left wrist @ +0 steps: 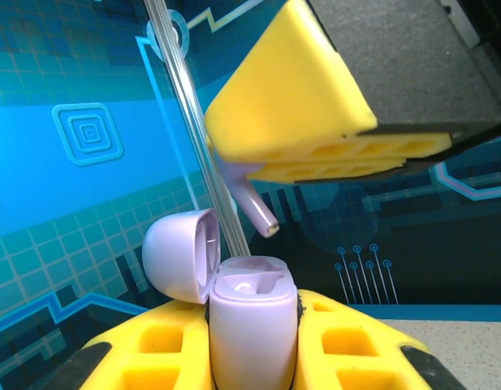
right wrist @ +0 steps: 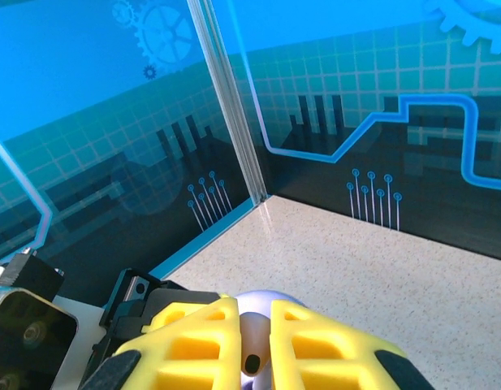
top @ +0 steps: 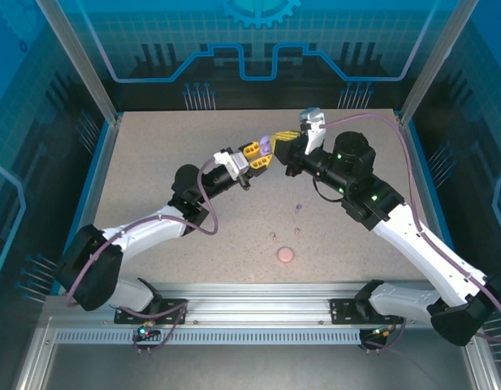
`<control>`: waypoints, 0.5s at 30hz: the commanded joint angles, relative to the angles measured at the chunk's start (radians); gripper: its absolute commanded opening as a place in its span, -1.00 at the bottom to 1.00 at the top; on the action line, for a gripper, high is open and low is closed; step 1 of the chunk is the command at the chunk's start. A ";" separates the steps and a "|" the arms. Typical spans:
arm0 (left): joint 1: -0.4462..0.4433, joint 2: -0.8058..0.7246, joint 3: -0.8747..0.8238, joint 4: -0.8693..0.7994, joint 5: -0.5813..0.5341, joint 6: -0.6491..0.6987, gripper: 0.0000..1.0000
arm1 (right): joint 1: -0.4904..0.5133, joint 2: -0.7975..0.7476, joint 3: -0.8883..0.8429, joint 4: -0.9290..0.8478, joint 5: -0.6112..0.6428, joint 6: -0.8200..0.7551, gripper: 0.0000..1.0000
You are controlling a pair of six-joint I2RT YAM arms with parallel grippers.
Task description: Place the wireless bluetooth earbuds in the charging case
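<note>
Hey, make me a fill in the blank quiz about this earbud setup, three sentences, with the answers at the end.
1. The left gripper holds the purple charging case with its lid ____.
2. The right gripper pinches a pale ____ earbud, stem pointing toward the case's top, not yet inserted.
3. The round disc lying on the table is ____ in colour.

Missing words: open; purple; pink.
</note>
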 commanded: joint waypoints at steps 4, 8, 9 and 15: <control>-0.006 0.011 0.032 0.044 -0.011 -0.024 -1.00 | 0.021 0.002 -0.012 0.043 -0.022 0.025 -0.74; -0.004 0.011 0.034 0.048 -0.018 -0.029 -1.00 | 0.021 0.009 -0.013 0.039 -0.018 0.021 -0.74; -0.003 0.011 0.033 0.050 -0.019 -0.029 -1.00 | 0.021 0.010 -0.013 0.037 -0.018 0.022 -0.74; -0.004 0.010 0.034 0.053 -0.026 -0.034 -1.00 | 0.021 0.022 -0.013 0.027 -0.015 0.018 -0.75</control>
